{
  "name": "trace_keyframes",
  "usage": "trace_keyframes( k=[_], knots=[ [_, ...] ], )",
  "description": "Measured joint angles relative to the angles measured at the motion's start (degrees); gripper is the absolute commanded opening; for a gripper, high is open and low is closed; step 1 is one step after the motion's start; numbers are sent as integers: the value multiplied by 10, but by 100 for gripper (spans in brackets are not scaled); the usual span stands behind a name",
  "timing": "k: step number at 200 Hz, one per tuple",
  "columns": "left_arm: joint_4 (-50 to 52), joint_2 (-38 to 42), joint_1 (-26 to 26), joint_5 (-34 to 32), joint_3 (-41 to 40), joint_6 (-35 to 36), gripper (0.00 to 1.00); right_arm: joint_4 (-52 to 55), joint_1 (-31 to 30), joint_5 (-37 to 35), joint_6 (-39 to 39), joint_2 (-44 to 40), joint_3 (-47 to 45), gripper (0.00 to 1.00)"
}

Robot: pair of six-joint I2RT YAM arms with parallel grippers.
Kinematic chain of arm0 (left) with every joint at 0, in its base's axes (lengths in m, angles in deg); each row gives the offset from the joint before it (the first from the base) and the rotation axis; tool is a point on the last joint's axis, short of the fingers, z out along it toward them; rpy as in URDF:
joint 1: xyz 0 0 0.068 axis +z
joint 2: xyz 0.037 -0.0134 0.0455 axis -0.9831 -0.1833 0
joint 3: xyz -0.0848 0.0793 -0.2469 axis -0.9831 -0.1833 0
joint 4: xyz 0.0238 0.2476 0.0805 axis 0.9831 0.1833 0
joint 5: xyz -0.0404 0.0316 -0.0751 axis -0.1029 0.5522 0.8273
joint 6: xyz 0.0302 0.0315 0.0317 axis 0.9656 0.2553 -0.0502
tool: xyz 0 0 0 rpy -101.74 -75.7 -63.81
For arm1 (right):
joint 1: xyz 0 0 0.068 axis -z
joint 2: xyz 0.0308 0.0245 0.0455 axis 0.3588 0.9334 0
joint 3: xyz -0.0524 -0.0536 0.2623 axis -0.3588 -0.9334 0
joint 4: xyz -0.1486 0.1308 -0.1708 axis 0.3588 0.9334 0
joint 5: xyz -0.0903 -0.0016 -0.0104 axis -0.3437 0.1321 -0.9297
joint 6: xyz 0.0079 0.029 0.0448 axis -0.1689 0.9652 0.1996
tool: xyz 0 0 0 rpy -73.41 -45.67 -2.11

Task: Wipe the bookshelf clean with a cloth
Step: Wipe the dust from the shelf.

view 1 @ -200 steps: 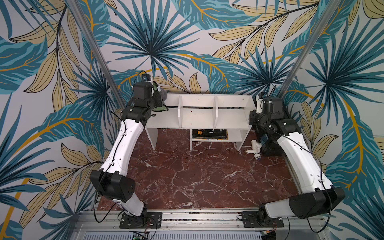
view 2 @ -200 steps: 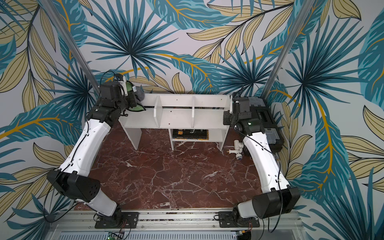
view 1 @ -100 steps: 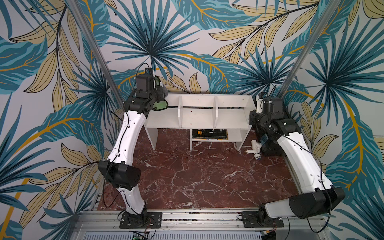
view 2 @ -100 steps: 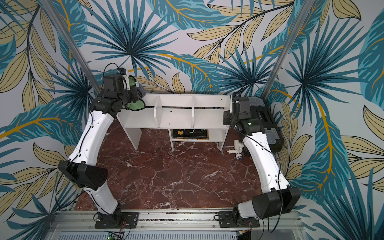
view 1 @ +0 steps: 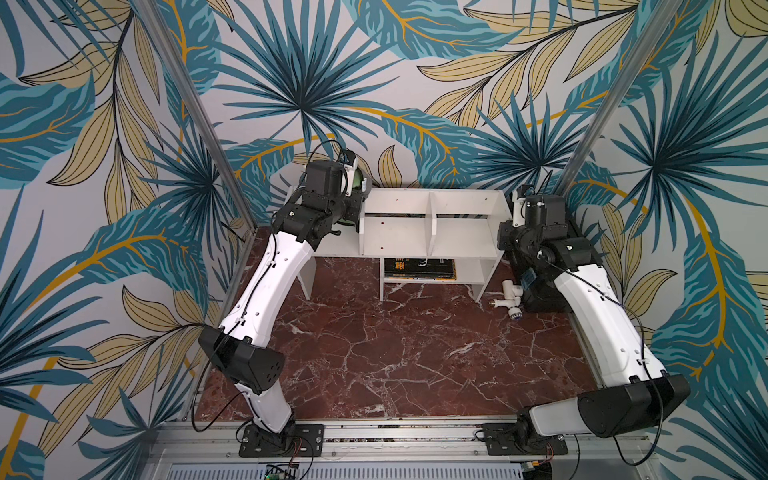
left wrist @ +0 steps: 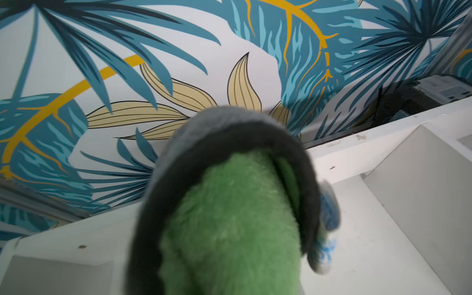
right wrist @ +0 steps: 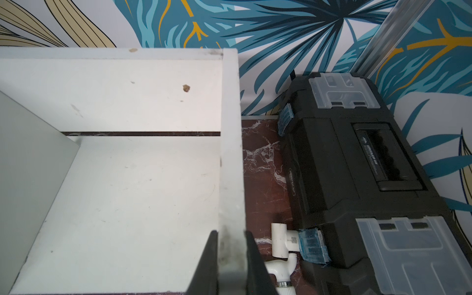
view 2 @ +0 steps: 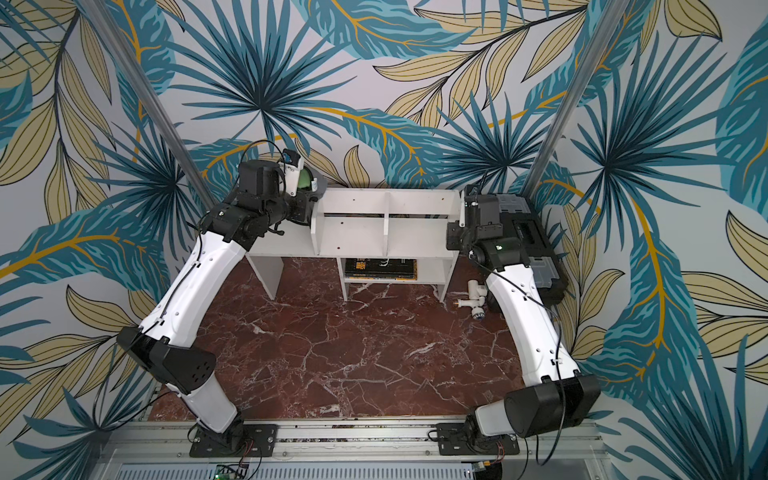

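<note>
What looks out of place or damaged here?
The white board bookshelf has a small brown chip-like mark on its back panel, and a white plastic pipe fitting lies loose on the floor beside its right leg.

Fuzzy cloth (left wrist: 229, 217), matt scuffed white-board bookshelf (right wrist: 127, 191), smooth marbled tabletop (view 1: 395, 353).
</note>
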Motion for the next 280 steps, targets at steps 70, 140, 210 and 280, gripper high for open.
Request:
trace_keyframes(
  k=[70, 140, 210, 280],
  knots=[
    [-58, 56, 88, -70, -188, -27, 0, -1, 0, 2, 0, 0, -1, 0],
    [-89, 82, 40, -94, -292, -29, 0, -5, 1, 2, 0, -2, -4, 0],
    [-91, 111, 11, -52, -314, -46, 0, -11, 1, 2, 0, -5, -11, 0],
    [-26, 36, 110, -73, -100, -41, 0, -11, 1, 3, 0, -6, -11, 0]
  ],
)
